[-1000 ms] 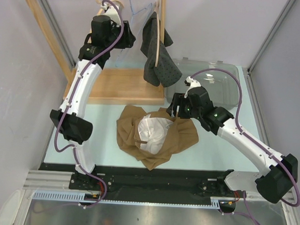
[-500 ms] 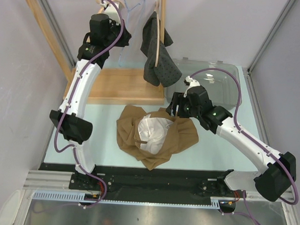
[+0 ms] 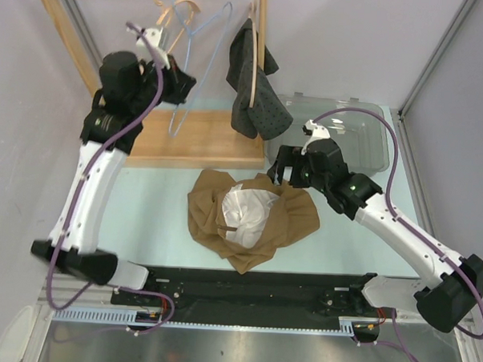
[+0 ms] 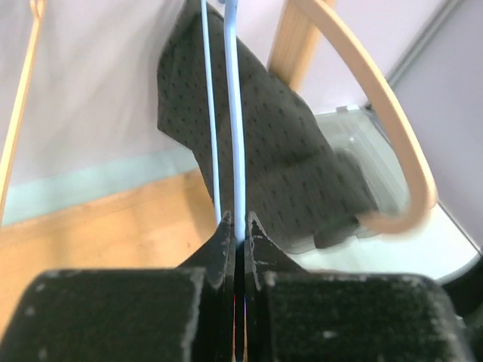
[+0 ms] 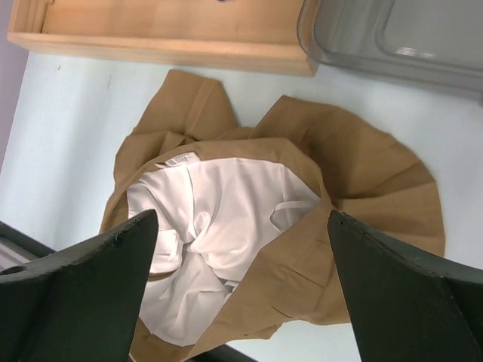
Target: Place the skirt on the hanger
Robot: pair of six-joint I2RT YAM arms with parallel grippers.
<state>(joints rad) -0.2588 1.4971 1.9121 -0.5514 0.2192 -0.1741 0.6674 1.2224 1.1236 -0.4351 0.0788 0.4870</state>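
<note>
A tan skirt (image 3: 252,216) with white lining lies crumpled on the table, also in the right wrist view (image 5: 302,226). My left gripper (image 3: 177,83) is shut on a light blue wire hanger (image 3: 192,63), its wire pinched between the fingers in the left wrist view (image 4: 235,151); the hanger is tilted out from the wooden rack (image 3: 187,138). My right gripper (image 3: 284,168) is open and empty, hovering over the skirt's far right edge, jaws wide apart in the right wrist view (image 5: 241,249).
A dark dotted garment (image 3: 255,89) hangs on a wooden hanger (image 3: 250,65) at the rack's right post. Another wooden hanger (image 3: 161,9) hangs on the rail. A clear plastic bin (image 3: 347,141) stands at the back right.
My left arm has swung left and up, pulling the blue hanger away from the rail. My right gripper shifted slightly toward the back.
</note>
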